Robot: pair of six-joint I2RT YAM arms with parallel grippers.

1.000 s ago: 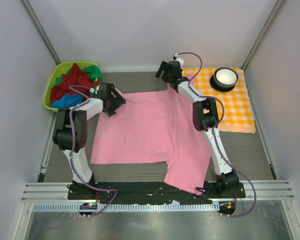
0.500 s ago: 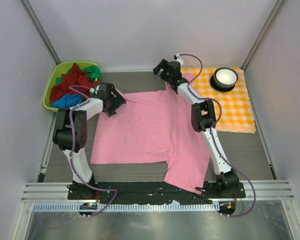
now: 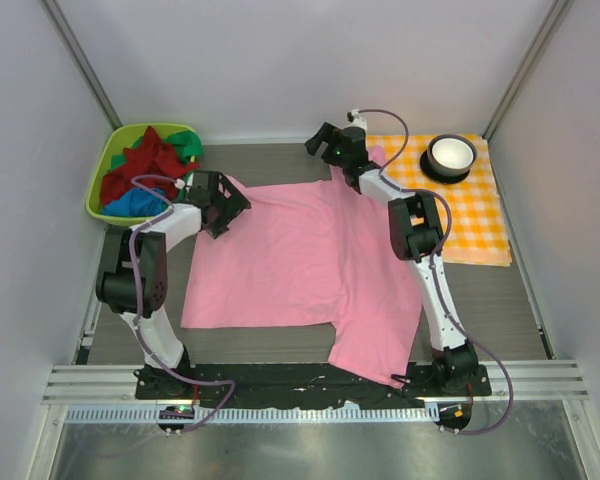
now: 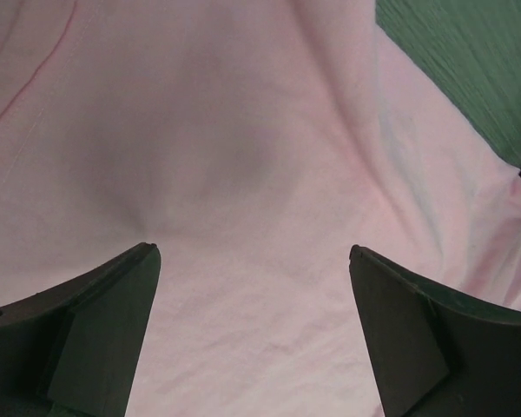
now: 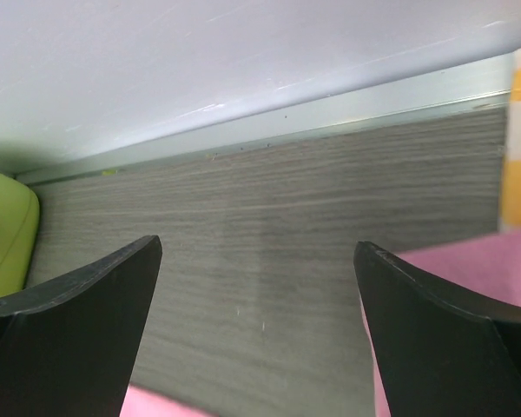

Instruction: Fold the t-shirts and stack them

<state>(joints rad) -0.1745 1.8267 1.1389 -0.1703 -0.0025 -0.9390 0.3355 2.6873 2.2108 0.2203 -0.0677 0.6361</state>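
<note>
Left wrist: end effector (image 4: 253,250) wide, empty?

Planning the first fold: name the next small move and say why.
Probably lower the left gripper and pinch the pink shirt below it. The shirt lies spread flat, unfolded; both grippers are open and empty, and the right gripper faces bare table.

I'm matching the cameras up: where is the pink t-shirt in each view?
Top external: pink t-shirt spread flat in the middle.
Left wrist: the shirt fills nearly the whole picture.
Right wrist: only its edge, lower right.
Shared landmark: grey wood-grain table, top right in left wrist, central in right wrist.
</note>
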